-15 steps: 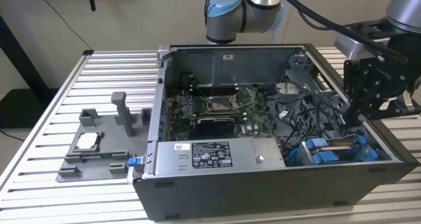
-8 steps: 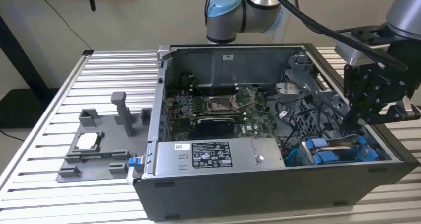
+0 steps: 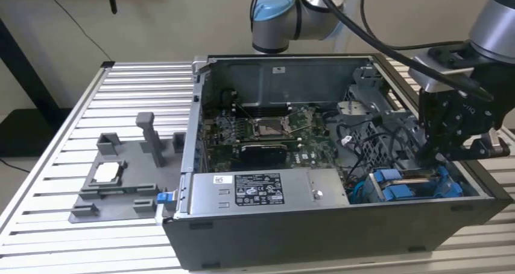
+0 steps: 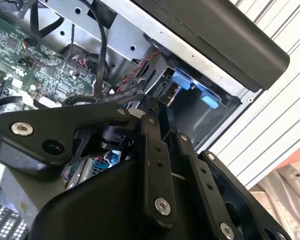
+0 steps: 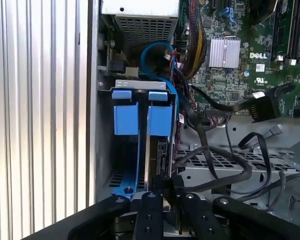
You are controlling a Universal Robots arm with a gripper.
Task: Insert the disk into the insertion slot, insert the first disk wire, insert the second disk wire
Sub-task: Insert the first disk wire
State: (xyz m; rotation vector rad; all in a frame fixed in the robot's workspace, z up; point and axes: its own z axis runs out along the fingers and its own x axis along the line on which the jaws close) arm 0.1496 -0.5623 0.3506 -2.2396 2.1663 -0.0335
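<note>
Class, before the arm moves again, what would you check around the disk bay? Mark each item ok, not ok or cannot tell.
1. Case open: ok.
2. Gripper at the slot: ok.
3. Disk in line with the slot: ok.
4. Disk pushed fully home: cannot tell.
5. Black cables beside the slot, not across it: ok.

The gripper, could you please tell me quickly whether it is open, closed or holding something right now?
The gripper is closed on the disk, which stands edge-on in the insertion slot.
</note>
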